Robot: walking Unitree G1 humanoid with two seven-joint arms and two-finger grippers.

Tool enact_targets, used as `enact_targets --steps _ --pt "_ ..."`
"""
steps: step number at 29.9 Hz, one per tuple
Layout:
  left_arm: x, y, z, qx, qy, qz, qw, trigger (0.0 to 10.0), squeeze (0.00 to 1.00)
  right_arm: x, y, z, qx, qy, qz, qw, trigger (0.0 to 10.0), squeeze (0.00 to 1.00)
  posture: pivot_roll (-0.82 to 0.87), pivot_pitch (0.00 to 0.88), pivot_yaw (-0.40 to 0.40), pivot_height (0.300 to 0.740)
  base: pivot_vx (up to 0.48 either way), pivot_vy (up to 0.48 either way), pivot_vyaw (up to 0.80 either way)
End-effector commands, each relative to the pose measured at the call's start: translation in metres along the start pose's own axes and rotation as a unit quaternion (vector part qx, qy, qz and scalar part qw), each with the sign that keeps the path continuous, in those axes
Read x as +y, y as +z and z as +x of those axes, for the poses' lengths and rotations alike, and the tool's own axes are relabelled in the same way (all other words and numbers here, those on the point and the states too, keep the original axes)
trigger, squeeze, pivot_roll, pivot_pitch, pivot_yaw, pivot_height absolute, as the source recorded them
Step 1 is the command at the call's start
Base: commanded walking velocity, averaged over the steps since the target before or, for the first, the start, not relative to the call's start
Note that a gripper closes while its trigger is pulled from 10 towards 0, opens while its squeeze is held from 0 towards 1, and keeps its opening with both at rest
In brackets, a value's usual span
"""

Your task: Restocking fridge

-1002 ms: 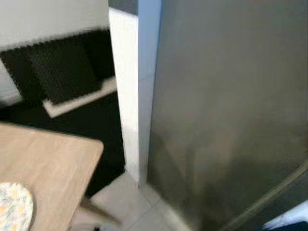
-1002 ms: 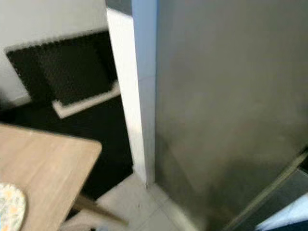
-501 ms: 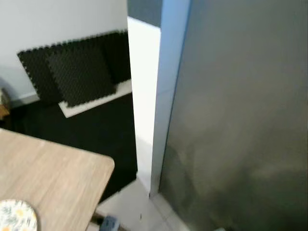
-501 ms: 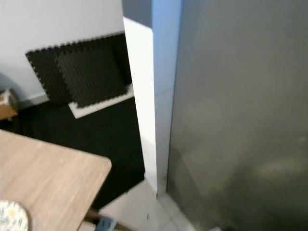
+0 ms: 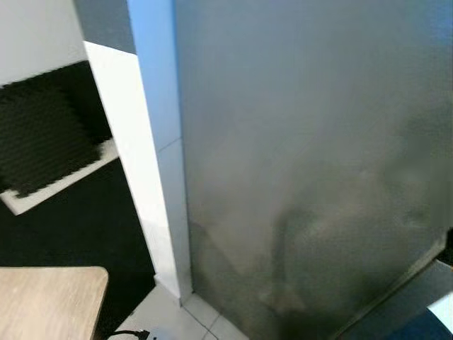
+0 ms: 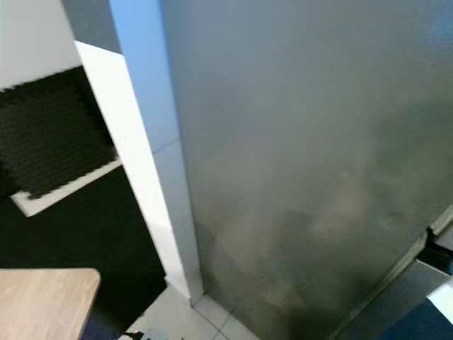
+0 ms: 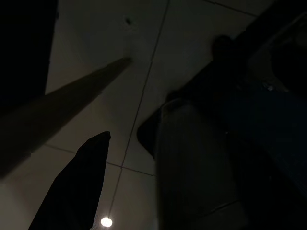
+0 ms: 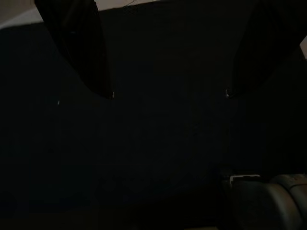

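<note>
Directly ahead in the head views stands the fridge [image 5: 311,163], its broad grey steel side blurred and dully reflective. Just beside the fridge, on the robot's left, runs a white wall edge [image 5: 145,191], and past that lie a black floor mat [image 5: 64,227] and dark foam tiles [image 5: 42,142] leaning on the wall. A wooden table corner [image 5: 49,301] sits low, well apart from the fridge. The left gripper [image 7: 120,177] hangs down over pale floor tiles [image 7: 144,57]; whether its fingers are apart or together cannot be told. The right gripper [image 8: 168,91] hangs in deep shade, its two fingers spread wide apart with nothing between them.
</note>
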State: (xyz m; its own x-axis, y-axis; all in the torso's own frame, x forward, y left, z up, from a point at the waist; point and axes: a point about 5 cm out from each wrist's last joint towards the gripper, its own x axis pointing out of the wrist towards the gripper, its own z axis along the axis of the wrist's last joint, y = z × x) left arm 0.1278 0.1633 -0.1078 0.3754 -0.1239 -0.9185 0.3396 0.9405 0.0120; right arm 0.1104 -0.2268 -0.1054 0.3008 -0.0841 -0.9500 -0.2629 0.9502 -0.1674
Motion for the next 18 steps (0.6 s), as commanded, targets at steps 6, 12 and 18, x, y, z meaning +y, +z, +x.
enact_targets --steps 6,12,18 --pt "-0.0028 -0.0163 -0.0018 0.031 -0.008 0.001 0.999 10.0 0.0 0.0014 -0.0028 0.0 0.006 0.002 0.003 1.0 10.0 0.0 -0.03 0.064 0.008 0.74 0.0 0.0 -0.71" --pt "-0.0024 -0.0164 -0.0019 0.032 -0.008 0.003 0.999 10.0 0.0 0.0011 -0.0029 0.0 0.007 0.001 0.003 1.0 10.0 0.0 -0.03 0.061 0.009 0.74 0.0 0.0 -0.71" --pt "-0.0023 -0.0164 -0.0019 0.032 -0.01 0.004 0.999 10.0 0.0 0.0016 -0.0033 0.0 0.008 0.002 0.004 1.0 10.0 0.0 -0.03 0.061 0.01 0.74 0.0 0.0 -0.71"
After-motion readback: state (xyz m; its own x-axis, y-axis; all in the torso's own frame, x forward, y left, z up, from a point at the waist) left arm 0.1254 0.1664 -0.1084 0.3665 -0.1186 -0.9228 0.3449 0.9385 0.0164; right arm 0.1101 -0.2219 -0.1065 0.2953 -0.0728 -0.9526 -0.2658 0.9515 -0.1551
